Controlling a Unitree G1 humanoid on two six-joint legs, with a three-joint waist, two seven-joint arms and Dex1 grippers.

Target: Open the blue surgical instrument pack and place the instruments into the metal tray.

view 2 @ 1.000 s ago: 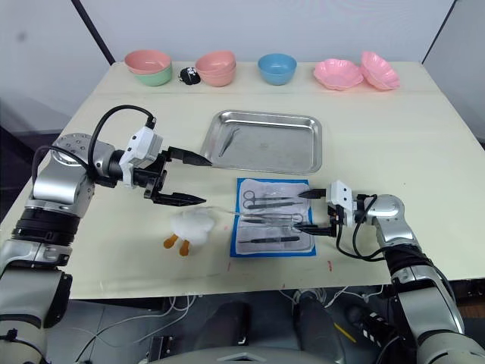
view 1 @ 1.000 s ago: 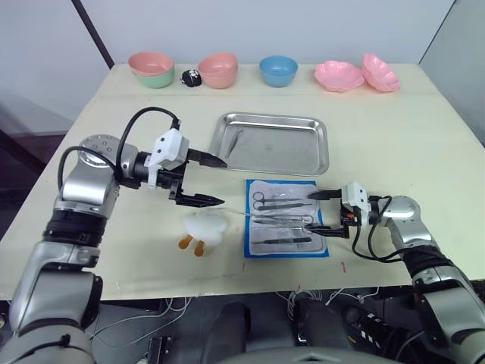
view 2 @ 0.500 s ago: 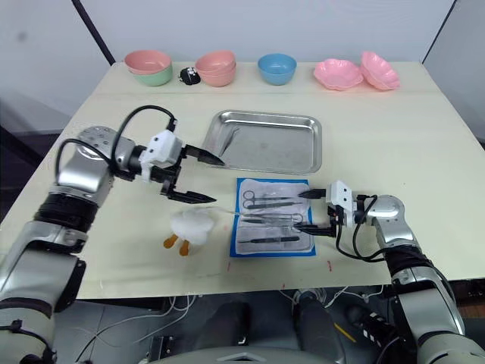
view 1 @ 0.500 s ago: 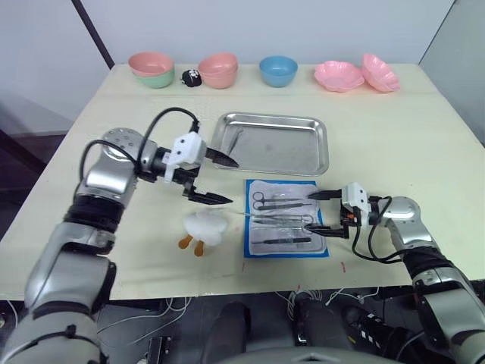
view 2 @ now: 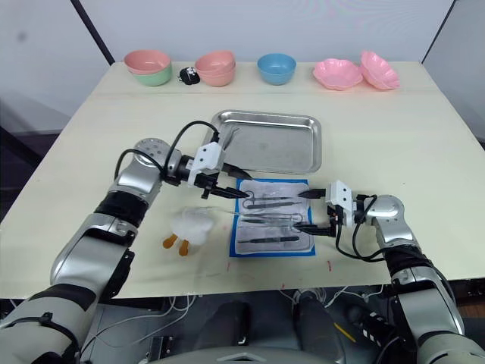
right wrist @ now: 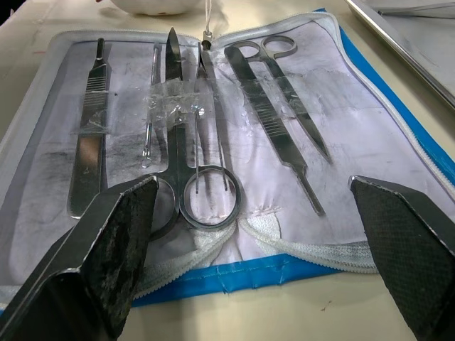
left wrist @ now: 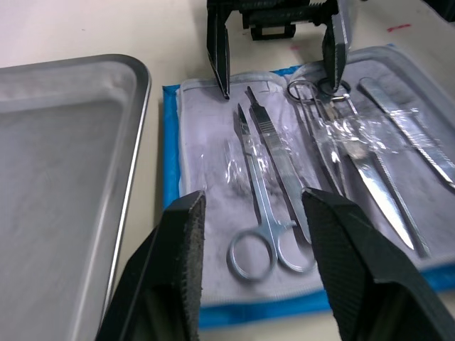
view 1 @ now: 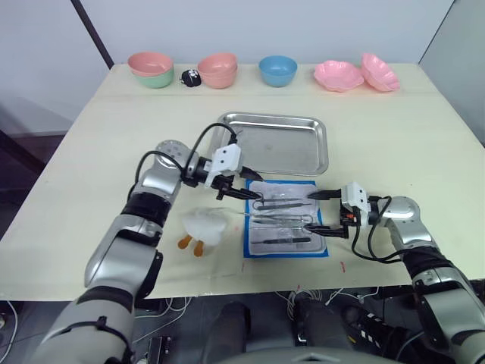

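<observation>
We see the blue surgical instrument pack (view 1: 286,218) lying unzipped and flat on the table (view 1: 394,144), its grey-white lining up, with the instruments (right wrist: 186,135) laid side by side on it under clear strips. The left gripper (view 1: 241,190) hangs over the pack's edge nearest the metal tray (view 1: 271,142), its two black fingers (left wrist: 183,241) spread apart and holding nothing. Directly ahead of those fingers lie a pair of ring-handled scissors (left wrist: 256,213) and a slim scalpel handle, the rings just between the fingertips but not touched as far as we can tell.

The right gripper (view 1: 327,211) rests at the opposite side of the pack, fingers spread wide, one tip near the tray-side corner and the other near the front corner; it grips nothing. Just in front of it sit the rings of a second pair of scissors (right wrist: 195,170), with a flat-handled scalpel (right wrist: 89,142) off to one side and long forceps (right wrist: 281,114) to the other.

The tray lies just beyond the left gripper, and one slim tool (view 1: 236,139) rests in it near the corner closest to that gripper. A white duck-shaped toy (view 1: 203,229) sits beside the pack, on the near side of the left gripper.
</observation>
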